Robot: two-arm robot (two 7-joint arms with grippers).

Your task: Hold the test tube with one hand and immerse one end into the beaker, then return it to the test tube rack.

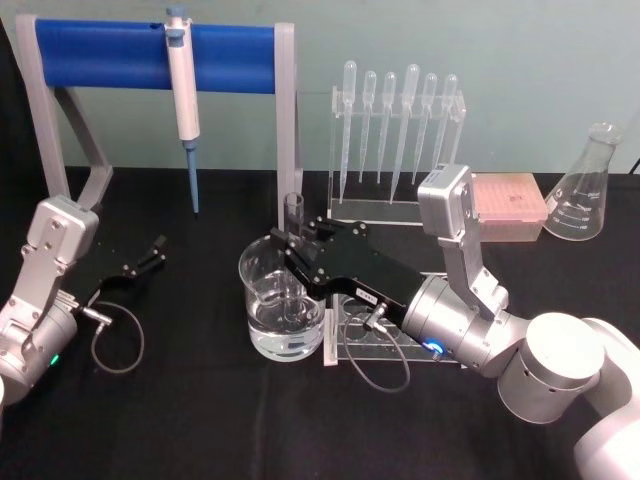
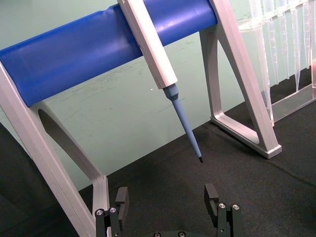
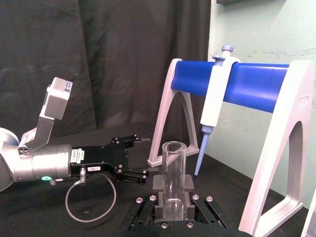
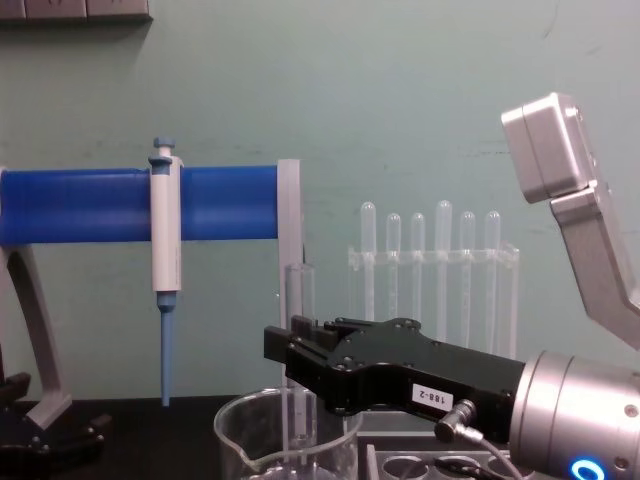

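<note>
The test tube (image 1: 293, 212) stands upright with my right gripper (image 1: 284, 247) shut on its upper part. Its lower end reaches down inside the beaker (image 1: 262, 300), into the clear liquid at the bottom as far as I can tell. In the right wrist view the test tube (image 3: 174, 170) rises between the closed fingers (image 3: 160, 183). The chest view shows the test tube (image 4: 297, 285) reaching into the beaker (image 4: 240, 435), with the right gripper (image 4: 296, 352) around it. My left gripper (image 1: 152, 254) rests open on the table at the left, away from the glassware; its fingers (image 2: 213, 196) hold nothing.
A blue-and-white pipettor (image 1: 183, 90) hangs on a blue bar stand (image 1: 100, 58) at the back left. A clear rack of plastic pipettes (image 1: 397, 130) stands behind the beaker, a white holed rack (image 1: 355, 345) beside it, and a pink box (image 1: 508, 205) and a flask (image 1: 585, 190) at the back right.
</note>
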